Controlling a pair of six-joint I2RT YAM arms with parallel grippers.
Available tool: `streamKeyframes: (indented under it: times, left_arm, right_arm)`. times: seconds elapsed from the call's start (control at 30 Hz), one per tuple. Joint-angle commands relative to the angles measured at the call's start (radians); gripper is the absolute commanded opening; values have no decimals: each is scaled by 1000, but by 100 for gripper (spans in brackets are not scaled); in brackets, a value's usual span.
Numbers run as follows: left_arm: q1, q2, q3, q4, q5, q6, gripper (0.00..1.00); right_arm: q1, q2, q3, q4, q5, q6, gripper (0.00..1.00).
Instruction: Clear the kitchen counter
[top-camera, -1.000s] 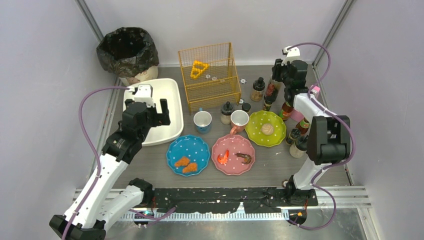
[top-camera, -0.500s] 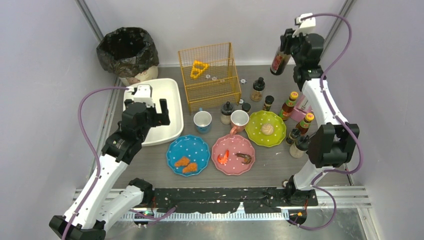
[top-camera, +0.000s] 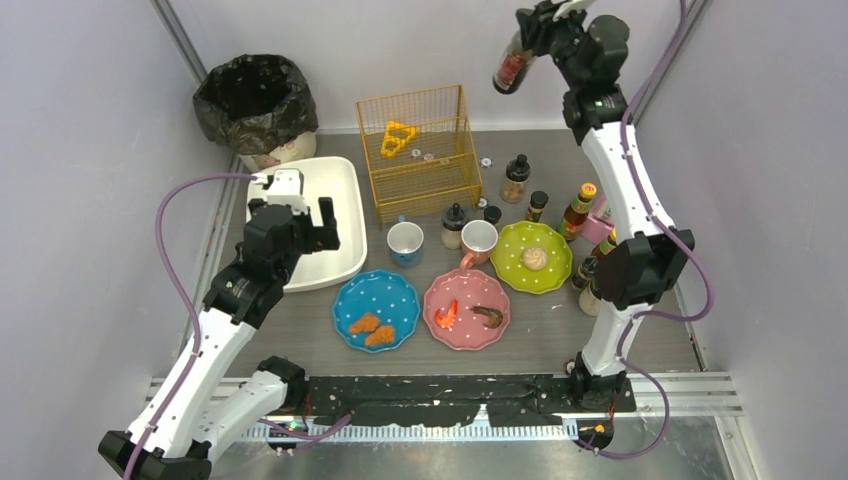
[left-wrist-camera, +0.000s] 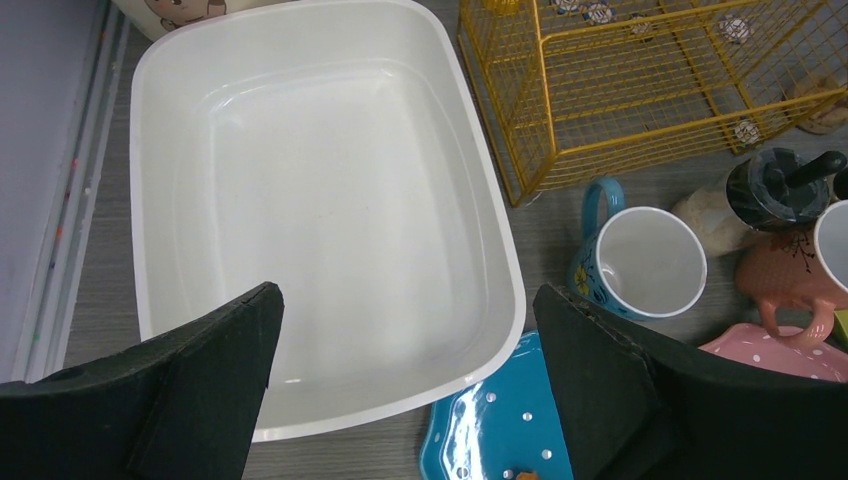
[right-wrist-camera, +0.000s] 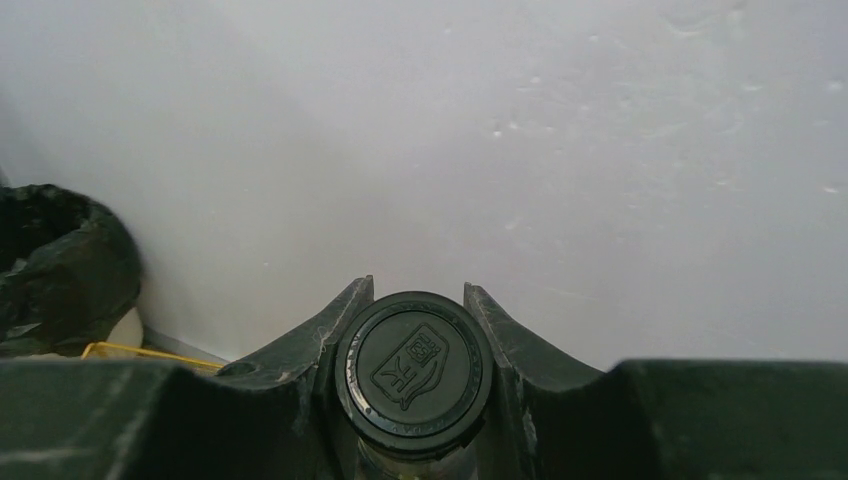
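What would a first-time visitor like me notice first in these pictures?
Most striking is the right arm's claw, high up by the back wall, gripping a bottle by its black cap. Below, on the counter, a blue plate, a pink plate and a green plate, all dotted, hold bits of food. A yellow wire basket stands at the back.

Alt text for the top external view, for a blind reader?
The right arm holds a bottle in its jaws high above the far end of the counter; the left arm hovers, jaws open, over a white tub. On the counter stand a blue plate, a pink plate, a green plate, two mugs, a yellow wire basket and more bottles.
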Motion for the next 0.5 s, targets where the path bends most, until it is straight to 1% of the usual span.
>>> streamKeyframes:
  times: [0.0,0.23,0.47]
  left_arm:
    - [-3,-8,3,32,-21,-18,99]
    - [-3,-22,-8,26,-28,-23,100]
    - [-3,-33,-24,24,-28,-31,100]
  right_arm:
    - [59,48,148,94,-49,12,6]
    - [141,131,199,186,-100,6,5]
    - [174,195,225,263,-112,15,5]
